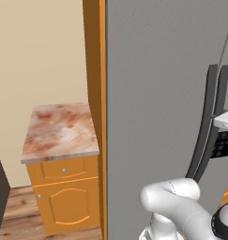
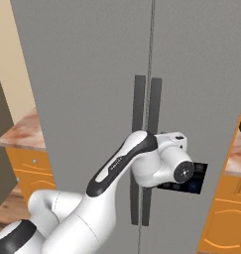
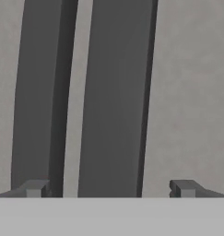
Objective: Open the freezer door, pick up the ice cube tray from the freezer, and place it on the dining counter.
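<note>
Claw [image 3: 109, 189] stands wide open, empty, its two tips [image 3: 36, 188] low in the hand view. Directly beyond, between the tips, rises the freezer door handle [image 3: 114, 97], not yet touched; the neighbouring handle [image 3: 39, 92] lies toward the left tip. Behind it the freezer door [image 2: 201, 89] is shut, keypad panel [image 2: 195, 179] just beside the wrist.

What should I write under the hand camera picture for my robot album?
Open gripper lined up on the freezer door's dark handle, its fingertips set either side, nothing grasped yet.
</note>
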You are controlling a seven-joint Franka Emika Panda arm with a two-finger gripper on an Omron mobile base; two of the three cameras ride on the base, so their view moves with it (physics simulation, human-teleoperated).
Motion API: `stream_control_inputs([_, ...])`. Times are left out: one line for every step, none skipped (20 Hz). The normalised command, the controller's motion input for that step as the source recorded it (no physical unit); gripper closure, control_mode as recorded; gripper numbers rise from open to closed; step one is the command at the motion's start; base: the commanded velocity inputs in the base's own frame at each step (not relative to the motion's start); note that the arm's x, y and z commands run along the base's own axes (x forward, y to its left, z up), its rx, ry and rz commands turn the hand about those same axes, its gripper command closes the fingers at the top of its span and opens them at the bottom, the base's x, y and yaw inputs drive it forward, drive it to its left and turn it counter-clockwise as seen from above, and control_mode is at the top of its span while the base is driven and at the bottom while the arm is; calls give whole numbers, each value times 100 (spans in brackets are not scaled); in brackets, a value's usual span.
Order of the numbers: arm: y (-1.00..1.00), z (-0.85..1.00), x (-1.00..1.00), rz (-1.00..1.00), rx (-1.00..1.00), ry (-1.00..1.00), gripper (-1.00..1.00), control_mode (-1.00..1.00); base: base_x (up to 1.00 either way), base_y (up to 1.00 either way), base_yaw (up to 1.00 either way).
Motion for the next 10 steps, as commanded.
stream_control_inputs([0,0,16,1,0,0,-100,-100,0,0,0])
stream_control_inputs([0,0,14,1,0,0,-100,-100,0,0,0])
stream_control_inputs([0,0,11,1,0,0,-100,-100,0,0,0])
stream_control_inputs([0,0,11,1,0,0,-100,-100,0,0,0])
stream_control_inputs([0,0,9,0,0,0,-100,-100,0,0,0])
stream_control_inputs([0,0,9,0,0,0,-100,-100,0,0,0])
stream_control_inputs([0,0,9,0,0,0,-100,-100,0,0,0])
stream_control_inputs([0,0,8,0,0,0,-100,-100,0,0,0])
stream_control_inputs([1,0,8,0,0,0,-100,-100,0,0,0])
stream_control_inputs([3,0,4,0,0,0,100,-100,0,0,0])
